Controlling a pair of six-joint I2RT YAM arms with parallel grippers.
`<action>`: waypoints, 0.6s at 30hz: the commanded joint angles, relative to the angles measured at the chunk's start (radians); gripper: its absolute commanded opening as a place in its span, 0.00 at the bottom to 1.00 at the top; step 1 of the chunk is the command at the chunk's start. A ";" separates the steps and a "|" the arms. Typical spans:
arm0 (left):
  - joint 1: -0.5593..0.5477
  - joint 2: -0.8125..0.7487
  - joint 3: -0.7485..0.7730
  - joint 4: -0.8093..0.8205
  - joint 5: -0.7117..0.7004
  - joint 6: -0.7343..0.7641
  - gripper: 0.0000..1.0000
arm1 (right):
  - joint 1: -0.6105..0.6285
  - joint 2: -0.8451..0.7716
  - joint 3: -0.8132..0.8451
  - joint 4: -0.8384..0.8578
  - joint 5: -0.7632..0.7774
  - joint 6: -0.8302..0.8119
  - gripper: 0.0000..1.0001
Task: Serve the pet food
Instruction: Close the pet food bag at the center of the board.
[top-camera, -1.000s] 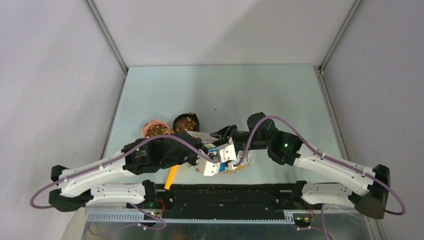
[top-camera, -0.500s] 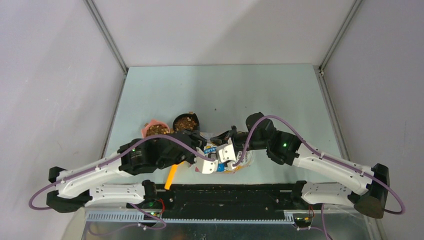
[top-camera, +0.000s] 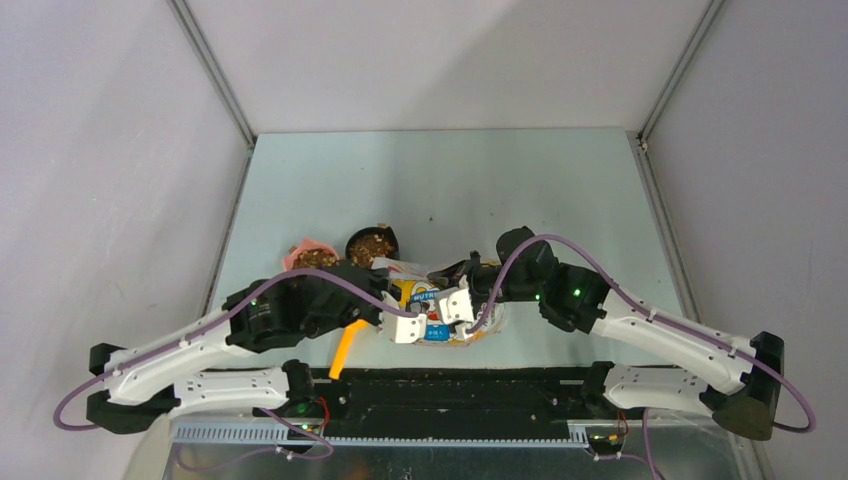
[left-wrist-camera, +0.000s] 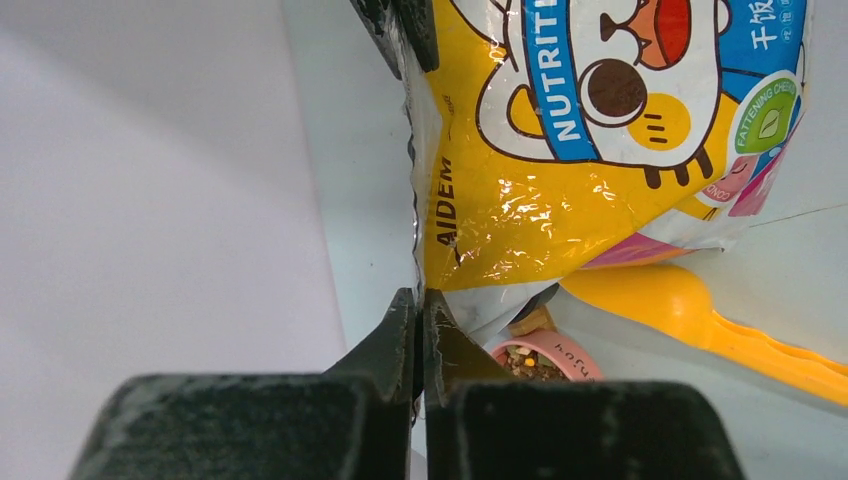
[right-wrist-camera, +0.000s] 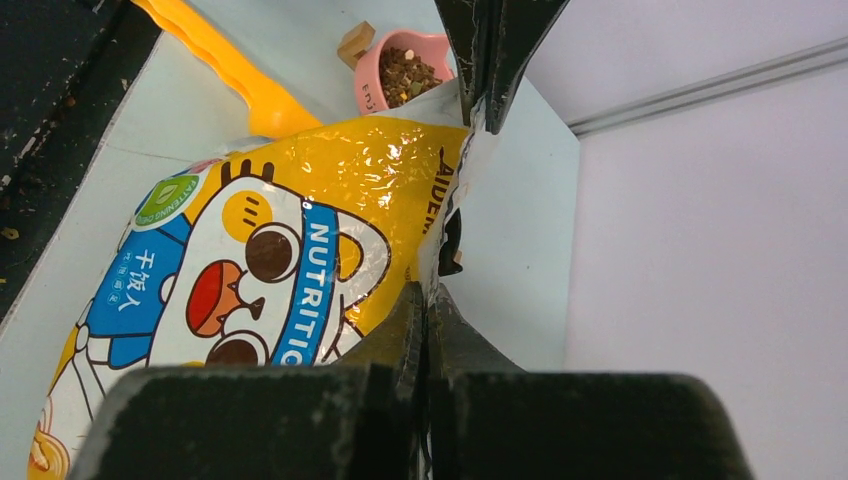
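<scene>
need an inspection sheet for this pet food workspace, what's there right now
surface: pale green tabletop, black strip along near edge
job's things: brown dry kibble in a round black bowl and a round pink bowl
also for the job: yellow-white cartoon-cat foil bag; yellow plastic scoop beside it
grippers: left jaws and right jaws each shut on the bag's edge
cables: purple cables along both arms
surroundings: grey walls, metal corner rails
</scene>
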 joint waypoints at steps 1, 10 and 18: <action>0.022 -0.042 0.004 0.024 -0.052 0.022 0.00 | 0.010 -0.066 0.025 -0.021 0.029 -0.008 0.00; 0.019 0.001 0.054 0.112 -0.061 0.028 0.89 | 0.016 -0.090 0.024 0.010 0.054 0.051 0.79; 0.012 0.032 0.364 0.059 0.231 -0.133 0.99 | -0.005 -0.225 0.025 -0.030 -0.007 0.157 1.00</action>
